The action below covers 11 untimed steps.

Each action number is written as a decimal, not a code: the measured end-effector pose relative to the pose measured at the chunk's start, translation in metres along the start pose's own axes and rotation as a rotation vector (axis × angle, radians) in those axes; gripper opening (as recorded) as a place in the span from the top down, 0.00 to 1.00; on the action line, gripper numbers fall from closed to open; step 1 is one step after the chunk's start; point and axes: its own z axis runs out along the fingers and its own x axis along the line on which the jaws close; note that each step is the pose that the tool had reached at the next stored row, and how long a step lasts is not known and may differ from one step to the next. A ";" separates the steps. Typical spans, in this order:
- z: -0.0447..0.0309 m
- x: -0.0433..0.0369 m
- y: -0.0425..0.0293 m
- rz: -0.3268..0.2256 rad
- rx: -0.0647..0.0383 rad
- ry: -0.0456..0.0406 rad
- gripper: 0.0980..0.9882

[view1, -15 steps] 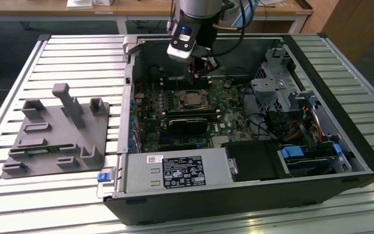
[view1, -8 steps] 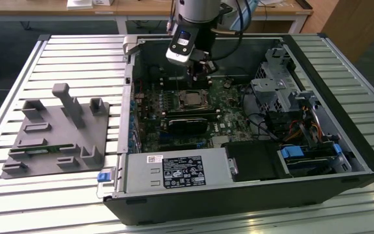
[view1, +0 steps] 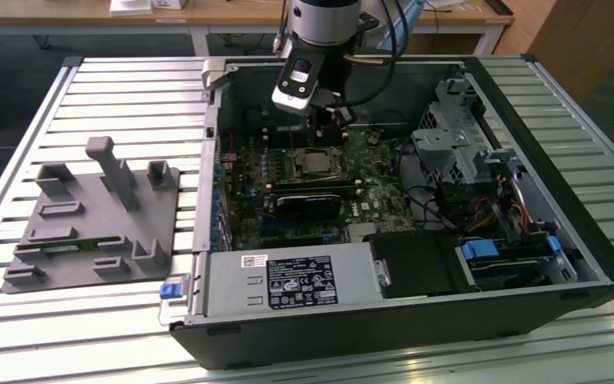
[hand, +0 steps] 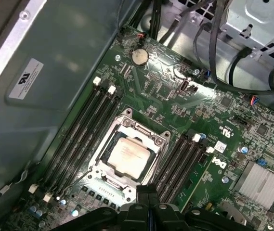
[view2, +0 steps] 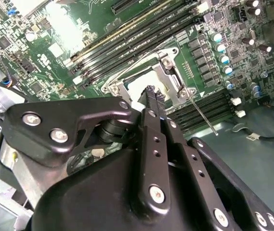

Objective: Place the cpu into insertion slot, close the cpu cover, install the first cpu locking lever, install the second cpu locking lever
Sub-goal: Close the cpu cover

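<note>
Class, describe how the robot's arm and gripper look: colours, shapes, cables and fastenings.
The arm is a silver-grey cylinder with a dark band. Black cables loop beside it, and a white camera block sits at the wrist. The gripper is matte black, with broad rounded linkage plates and slim bar fingers that are ribbed at the ends. Both are studded with silver screws.

Pale silver cpu (hand: 128, 155); silver-grey cpu cover (hand: 147, 130); green circuit board (hand: 175, 102); black memory slots (hand: 85, 131).

Here are 1 cpu (hand: 127, 150), 1 cpu cover (hand: 146, 129) and 1 gripper (hand: 146, 191).
</note>
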 end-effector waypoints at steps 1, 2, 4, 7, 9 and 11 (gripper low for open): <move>0.0002 0.0006 0.0003 0.000 0.000 0.0005 0.99; 0.0010 0.0012 0.0005 0.000 -0.001 0.0025 0.99; 0.0035 0.0024 0.0006 0.000 -0.002 0.0040 0.99; 0.0088 0.0035 0.0001 0.000 -0.002 0.0039 0.99; 0.0121 0.0038 -0.0001 0.000 -0.002 0.0039 0.99; 0.0127 0.0038 -0.0001 0.000 -0.002 0.0038 0.99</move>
